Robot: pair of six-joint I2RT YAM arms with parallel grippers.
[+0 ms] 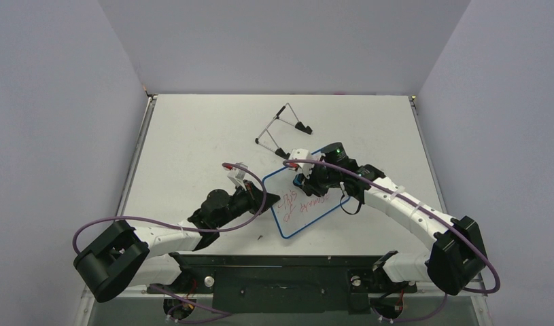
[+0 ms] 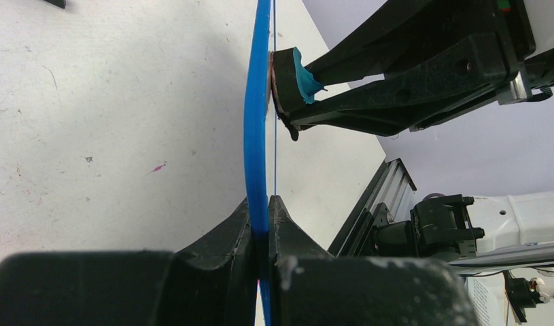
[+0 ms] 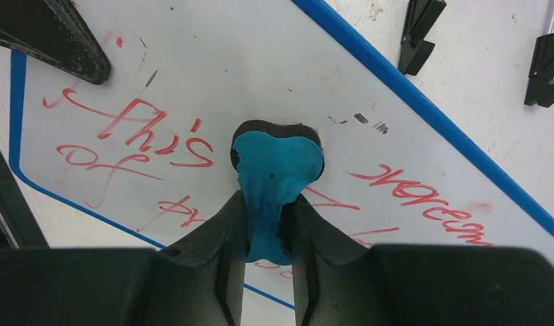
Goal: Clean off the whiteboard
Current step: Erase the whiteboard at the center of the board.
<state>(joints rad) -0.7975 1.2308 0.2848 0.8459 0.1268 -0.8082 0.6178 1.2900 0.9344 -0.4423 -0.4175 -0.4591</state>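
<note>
The whiteboard (image 1: 302,207) has a blue frame and red writing and is held up above mid-table. In the right wrist view the whiteboard (image 3: 158,81) fills the frame, with red words left and right. My left gripper (image 2: 262,216) is shut on the board's blue edge (image 2: 257,136), seen edge-on. In the top view the left gripper (image 1: 258,198) is at the board's left side. My right gripper (image 3: 268,227) is shut on a blue eraser (image 3: 277,170) with a dark pad, pressed on the board's middle. The eraser also shows in the left wrist view (image 2: 302,73). In the top view the right gripper (image 1: 308,182) is over the board's upper part.
A wire board stand (image 1: 282,128) with black feet lies behind the board; its feet show in the right wrist view (image 3: 417,34). The black base rail (image 1: 281,261) runs along the near edge.
</note>
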